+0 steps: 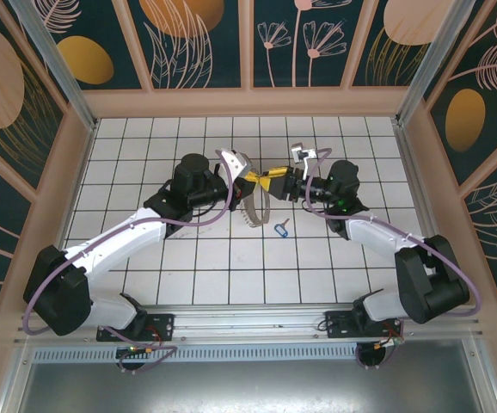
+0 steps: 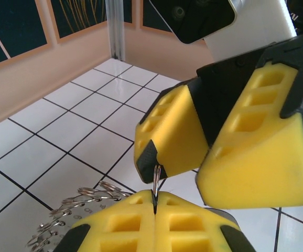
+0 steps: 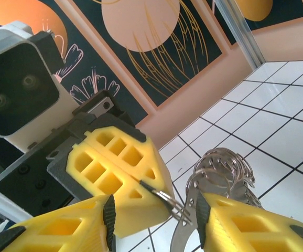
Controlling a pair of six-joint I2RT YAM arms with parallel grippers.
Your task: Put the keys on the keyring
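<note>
The blue-headed key lies flat on the white tiles, just in front of the two grippers. My left gripper is shut on the thin wire of the keyring, which hangs below it with its fringe of silvery pieces. My right gripper is open and faces the left one tip to tip. Its fingers straddle the pinched wire, whose free end lies close to the right-hand pad. Nothing is clamped between them.
Peach walls with dark floral panels close off the tiled floor on three sides. A metal rail with both arm bases runs along the near edge. Open tiles lie in front of the key.
</note>
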